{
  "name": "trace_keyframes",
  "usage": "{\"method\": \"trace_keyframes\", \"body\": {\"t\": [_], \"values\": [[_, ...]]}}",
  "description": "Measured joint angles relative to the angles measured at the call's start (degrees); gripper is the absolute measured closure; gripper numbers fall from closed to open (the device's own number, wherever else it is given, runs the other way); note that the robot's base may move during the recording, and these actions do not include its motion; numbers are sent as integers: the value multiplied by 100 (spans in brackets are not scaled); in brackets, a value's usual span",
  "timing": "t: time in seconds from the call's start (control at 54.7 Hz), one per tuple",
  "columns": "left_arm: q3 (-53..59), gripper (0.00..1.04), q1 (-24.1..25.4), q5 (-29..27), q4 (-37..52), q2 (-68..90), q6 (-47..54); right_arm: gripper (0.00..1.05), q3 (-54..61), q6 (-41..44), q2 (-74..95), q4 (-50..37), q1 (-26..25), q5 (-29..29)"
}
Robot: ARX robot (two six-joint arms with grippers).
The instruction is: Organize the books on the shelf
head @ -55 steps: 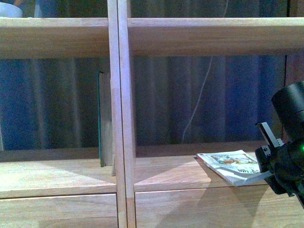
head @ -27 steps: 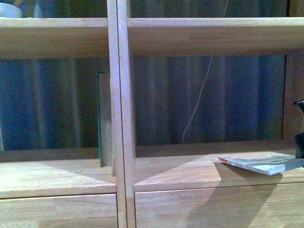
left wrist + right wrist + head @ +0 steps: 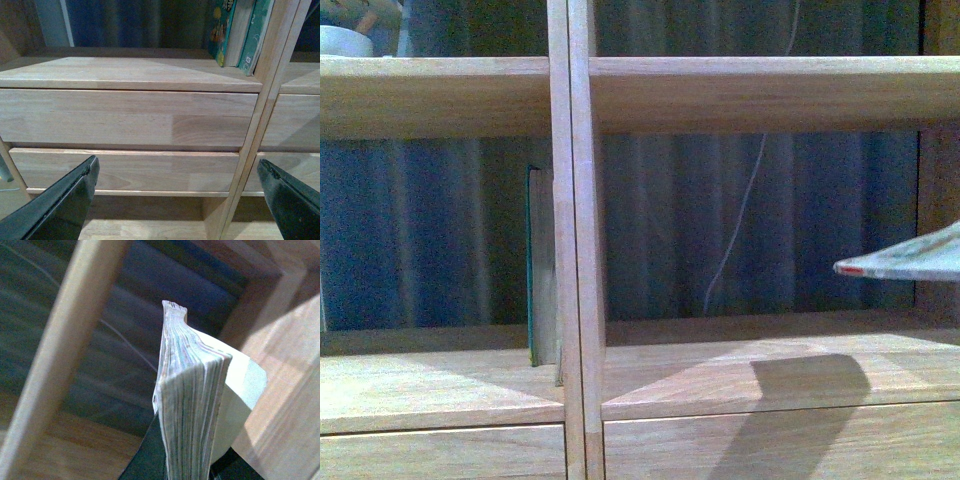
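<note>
Lifted clear of the shelf [image 3: 720,385], the paperback [image 3: 910,258] sits clamped in the right claw [image 3: 187,464]; left claw [image 3: 177,162] spread apart.

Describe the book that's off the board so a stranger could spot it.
On the light-wood shelf, look into the compartment right of the double central upright. At its far right a thin pale paperback hangs above the board, almost flat, red at one corner; the teal book stands upright.

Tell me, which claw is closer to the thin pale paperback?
Right. The right claw grips the paperback, held above the shelf board; the left claw hangs open down by the drawer fronts, away from it.
</note>
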State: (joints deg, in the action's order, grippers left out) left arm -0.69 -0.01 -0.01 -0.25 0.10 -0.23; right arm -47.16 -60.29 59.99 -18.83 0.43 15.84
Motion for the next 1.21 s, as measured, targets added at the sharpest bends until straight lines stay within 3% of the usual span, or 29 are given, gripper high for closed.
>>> {"method": "trace_keyframes", "body": {"t": [0.256,0.548,0.749,0.877,0.968,1.115,1.206], "values": [[0,7,0,0,0,0,0,97,-35,848,-800,-431,662,177],[0,7,0,0,0,0,0,97,-507,1945,-284,-1178,2175,385],[0,7,2,9,0,0,0,97,-605,2208,92,-1231,2498,367],[-487,7,793,2441,-1078,953,-46,97,-605,2225,105,-1226,2457,409],[-741,7,1209,3574,-968,1663,-140,97,-608,2212,105,-1200,2396,350],[-1759,7,1996,4465,-404,2826,-562,97,-608,2194,105,-1198,2297,337],[-2500,7,2100,4725,173,3550,-1176,97,-610,2159,116,-1231,2308,321]]}}
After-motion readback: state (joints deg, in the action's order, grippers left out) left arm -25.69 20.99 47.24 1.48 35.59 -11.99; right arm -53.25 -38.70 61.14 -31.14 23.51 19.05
